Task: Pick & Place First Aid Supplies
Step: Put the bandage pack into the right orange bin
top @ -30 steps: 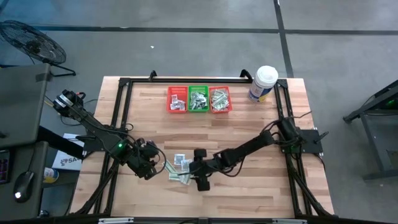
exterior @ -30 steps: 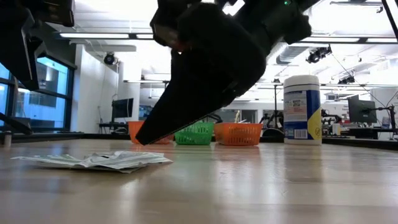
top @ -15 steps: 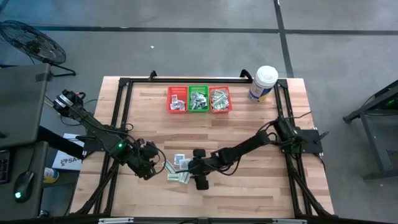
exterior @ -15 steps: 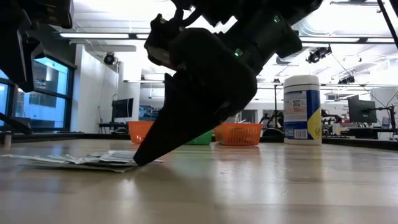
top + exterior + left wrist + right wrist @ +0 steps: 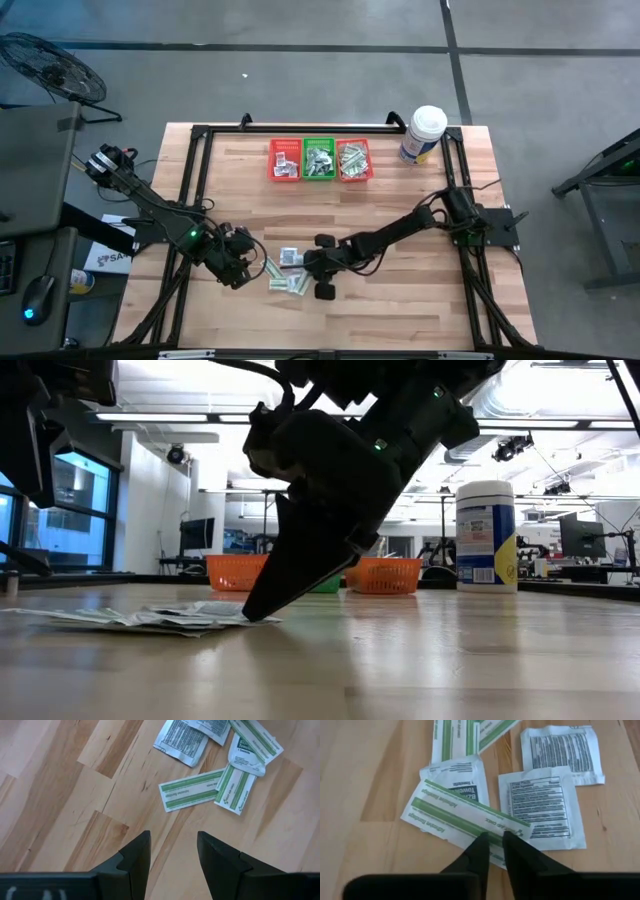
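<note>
Right tool pinches down on a green-striped strip in the loose pile of packets.

From above, the right arm's tool (image 5: pixel 316 272) has come down onto the small flat paper first aid packets (image 5: pixel 288 270) scattered on the pale wooden worktop (image 5: pixel 420 310); the left arm's tool (image 5: pixel 245 262) waits just beside them. At table height, the dark fingertip (image 5: pixel 262 605) that hovered wide a second ago now touches the edge of the heap. The left wrist camera shows its own fingers (image 5: pixel 137 852) parted over bare wood, holding nothing. The right wrist camera shows its fingers (image 5: pixel 480 847) drawn nearly together on the narrow green-and-white paper strip (image 5: pixel 460 817). I reckon a grip is forming, with lifting toward the mesh baskets (image 5: pixel 320 160) next.
</note>
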Action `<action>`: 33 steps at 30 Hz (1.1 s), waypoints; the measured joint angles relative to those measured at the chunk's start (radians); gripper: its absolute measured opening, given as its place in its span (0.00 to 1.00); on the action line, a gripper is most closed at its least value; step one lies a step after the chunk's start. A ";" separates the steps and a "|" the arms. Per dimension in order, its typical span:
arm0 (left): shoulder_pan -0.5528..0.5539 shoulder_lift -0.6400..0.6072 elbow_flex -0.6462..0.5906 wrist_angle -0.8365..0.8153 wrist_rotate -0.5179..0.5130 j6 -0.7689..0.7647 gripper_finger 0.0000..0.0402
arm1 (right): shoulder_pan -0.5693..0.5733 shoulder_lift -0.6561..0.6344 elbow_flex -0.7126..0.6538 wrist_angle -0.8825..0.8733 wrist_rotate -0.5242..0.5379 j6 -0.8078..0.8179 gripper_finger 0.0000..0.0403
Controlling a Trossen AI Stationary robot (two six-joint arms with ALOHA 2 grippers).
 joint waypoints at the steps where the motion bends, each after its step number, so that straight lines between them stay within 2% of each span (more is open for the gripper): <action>1: 0.000 0.000 0.000 0.000 0.000 0.000 0.40 | 0.000 0.000 0.000 -0.005 0.000 -0.003 0.10; 4: 0.000 0.000 0.000 0.000 0.000 0.000 0.40 | 0.000 0.000 0.000 -0.002 -0.012 -0.011 0.06; 7: 0.000 0.000 0.000 -0.001 0.000 0.000 0.40 | -0.006 -0.001 -0.001 0.003 -0.071 -0.060 0.10; 10: 0.000 0.000 0.000 -0.002 0.000 0.000 0.40 | -0.003 -0.007 -0.002 0.004 -0.110 -0.111 0.22; 15: 0.000 0.000 0.000 -0.002 0.000 0.000 0.40 | 0.000 -0.025 -0.004 -0.003 -0.111 -0.230 0.47; 19: 0.000 0.000 0.000 -0.003 -0.001 -0.002 0.40 | 0.001 -0.025 -0.004 -0.036 -0.091 -0.306 0.58; 27: 0.000 0.000 0.000 -0.003 0.001 -0.018 0.40 | -0.004 -0.048 0.006 -0.283 -0.195 -0.474 0.56; 33: 0.000 0.000 0.000 -0.006 0.013 -0.048 0.40 | -0.001 -0.107 -0.001 -0.426 -0.213 -0.407 0.55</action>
